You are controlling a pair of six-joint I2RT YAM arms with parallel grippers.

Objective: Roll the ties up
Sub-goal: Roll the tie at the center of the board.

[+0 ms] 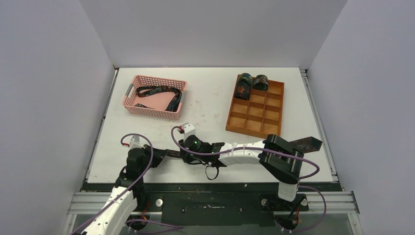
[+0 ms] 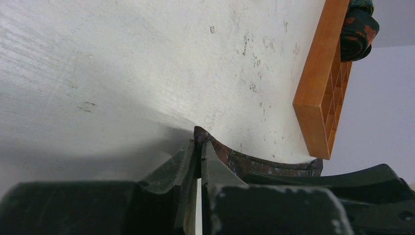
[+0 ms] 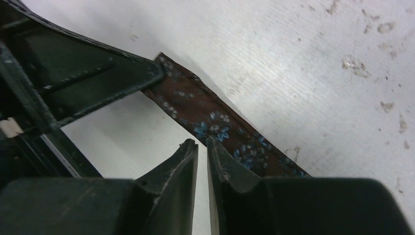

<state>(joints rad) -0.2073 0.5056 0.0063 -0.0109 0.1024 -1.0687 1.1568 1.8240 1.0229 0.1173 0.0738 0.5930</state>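
My working tie (image 3: 215, 122) lies flat along the near edge of the white table (image 1: 205, 112), right in front of the arm bases. It's dark brown fabric with little blue-green flowers and orange flecks. The wooden tray (image 1: 252, 132) on the far right has three rolled ties (image 1: 243, 85) in its back-left compartments, fat dark patterned cylinders. The pink basket (image 1: 149, 111) on the far left holds a spare tie (image 1: 159, 91), loose and looped.

From the top camera most of the working tie is buried under my right arm (image 1: 244, 154). I only get a speckled pointed end poking out by the elbow and a short dark stretch between the grippers, and I can't make out either set of fingers there. The wrist views fix that. The left gripper (image 2: 199, 147) is clamped tight on the tie's other end, which curls up off the table. The right gripper (image 3: 201, 144) sits just beside it, fingers a sliver apart, with bare table showing through the gap. The tie passes behind one tip; touching or not, can't tell.
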